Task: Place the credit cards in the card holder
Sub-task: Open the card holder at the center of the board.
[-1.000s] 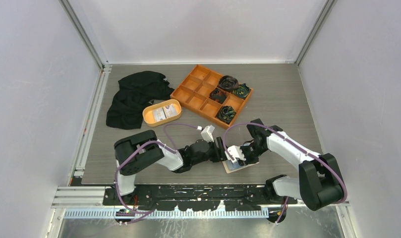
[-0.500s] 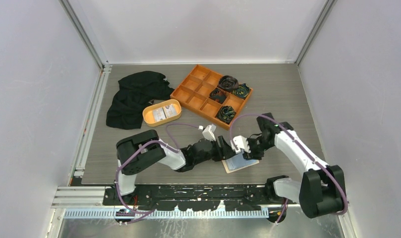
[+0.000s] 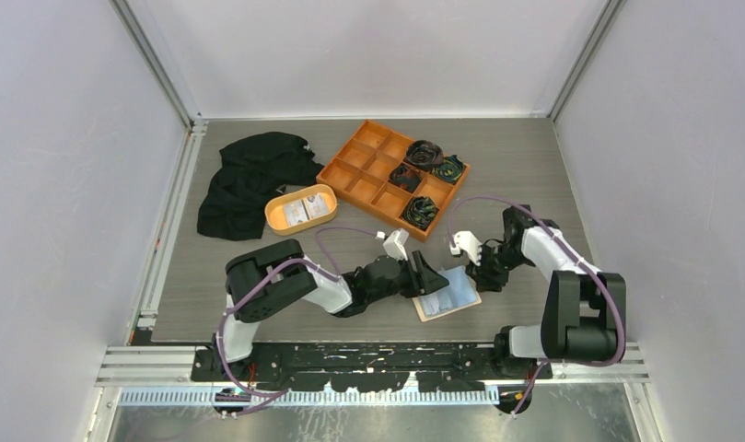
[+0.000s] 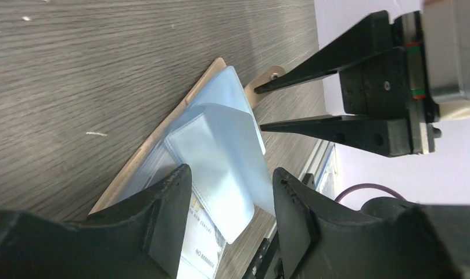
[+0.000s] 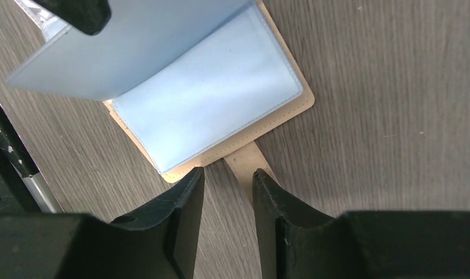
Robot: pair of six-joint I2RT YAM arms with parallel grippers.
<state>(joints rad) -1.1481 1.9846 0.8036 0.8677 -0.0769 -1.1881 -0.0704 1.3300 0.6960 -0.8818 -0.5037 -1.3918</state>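
Observation:
The beige card holder [image 3: 453, 298] lies open near the table's front edge, its light blue clear sleeves fanned up. In the left wrist view one sleeve [image 4: 221, 157] stands up from the holder [image 4: 140, 152], with a white printed card [image 4: 200, 238] under it. My left gripper [image 3: 433, 279] is open and straddles that sleeve and card [image 4: 229, 215]. My right gripper [image 3: 486, 272] is open at the holder's right edge. In the right wrist view [image 5: 226, 195] its fingertips flank the holder's snap tab [image 5: 244, 160] without gripping it. More cards [image 3: 304, 208] lie in the oval dish.
An oval orange dish [image 3: 278, 215] sits behind the left arm. A large orange divided tray [image 3: 364, 166] with coiled dark items stands at the back middle. A black cloth [image 3: 249, 180] lies at the back left. The table's metal front rail is just beyond the holder.
My right gripper has pulled back to the right, off the holder to its tab edge. My left gripper has barely moved, over the holder's sleeves.

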